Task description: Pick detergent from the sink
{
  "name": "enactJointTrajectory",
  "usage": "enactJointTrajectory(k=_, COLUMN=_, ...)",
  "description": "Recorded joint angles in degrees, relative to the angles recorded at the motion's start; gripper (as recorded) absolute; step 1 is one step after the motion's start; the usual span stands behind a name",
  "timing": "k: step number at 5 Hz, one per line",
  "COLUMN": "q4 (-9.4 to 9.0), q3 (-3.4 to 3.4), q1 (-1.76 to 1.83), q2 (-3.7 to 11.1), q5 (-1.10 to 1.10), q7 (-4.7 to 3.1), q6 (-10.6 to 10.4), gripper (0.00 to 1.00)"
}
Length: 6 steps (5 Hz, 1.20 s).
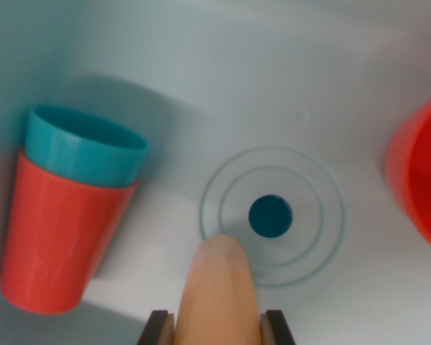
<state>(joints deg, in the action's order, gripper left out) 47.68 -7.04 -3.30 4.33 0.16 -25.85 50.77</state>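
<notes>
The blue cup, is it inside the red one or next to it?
Inside: the blue cup sits nested in the red cup, only its upper part showing.

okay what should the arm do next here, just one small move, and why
Probably lift straight up. The claw seems shut on a peach bottle-like object, likely the detergent, its tip over the drain rings. The stacked teal and red cups lie at the wrist view's left and a red container at its right, so a vertical rise should avoid both.

Sink (287,86) pale blue-white; drain (270,216) dark teal, ringed by faint concentric circles. Left of drain: teal cup (86,147) nested in red-orange cup (54,237). Right: red-orange vessel (420,172). Below: peach bottle (219,295).
</notes>
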Motion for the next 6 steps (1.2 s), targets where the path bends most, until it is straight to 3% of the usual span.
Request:
enactJointTrajectory(k=5, q4=1.5, q3=0.02, q1=0.01, q2=-0.6, q5=-0.07, q7=0.05, q6=2.1, gripper=1.0)
enactJointTrajectory(k=6, q4=2.64, q3=0.03, q1=0.03, q2=-1.05, q5=-0.12, q7=0.09, q6=3.7, gripper=1.0)
